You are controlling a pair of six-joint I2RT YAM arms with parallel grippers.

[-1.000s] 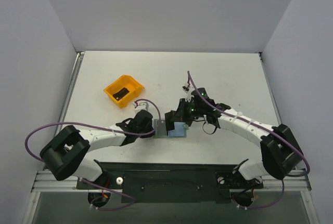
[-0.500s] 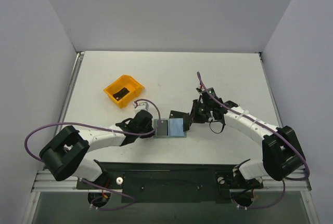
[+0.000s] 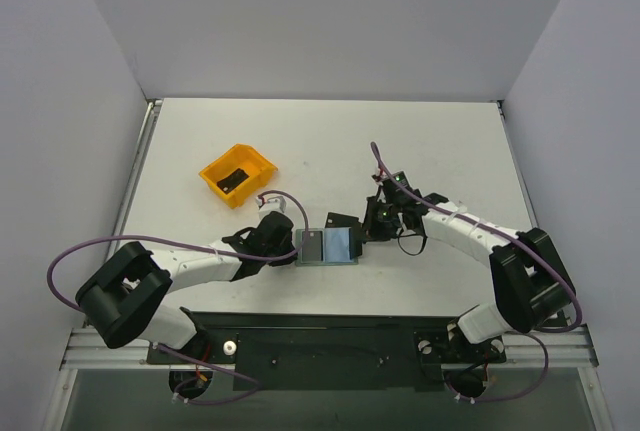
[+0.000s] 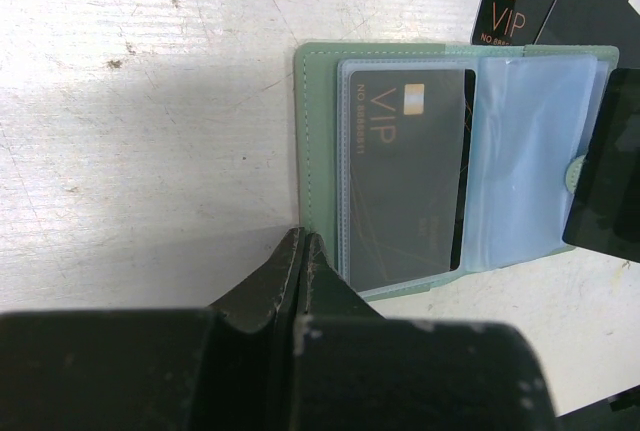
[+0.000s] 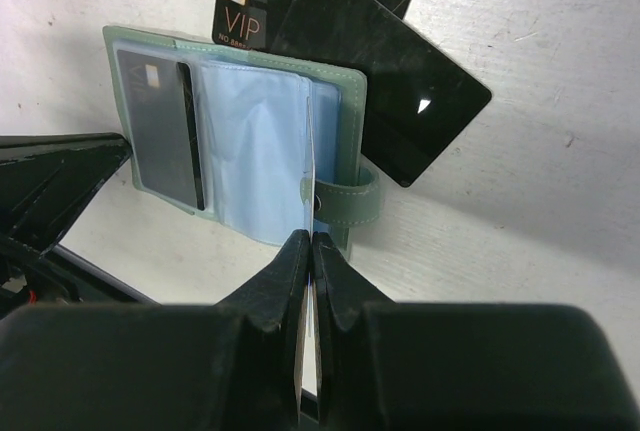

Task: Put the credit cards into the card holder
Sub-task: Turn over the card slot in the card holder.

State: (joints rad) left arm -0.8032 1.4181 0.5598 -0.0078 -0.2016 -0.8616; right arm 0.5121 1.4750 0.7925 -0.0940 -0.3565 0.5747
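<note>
Moved: right gripper point(image 5: 308, 251) has drawn back to the right edge of the card holder point(image 4: 318, 131), which now lies open and flat.
Left side: left gripper point(image 4: 303, 251) pressed together, pinning the holder's near-left edge.
Right side: fingers pressed together, apparently pinching 1 black credit card upright.
Cards: 1 sleeved card point(image 4: 405, 181) on the left; loose credit cards point(image 5: 400, 101) touch the far edge.
Advice: keep the pin firm and slide the held card into the pocket.

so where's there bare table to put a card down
Widest bare patch: the far table, between the orange bin and the right edge. Also the strip left of the bin. Crowded: around the wallet, with the left hand shut on it, the right hand holding a card, and loose cards just behind.
</note>
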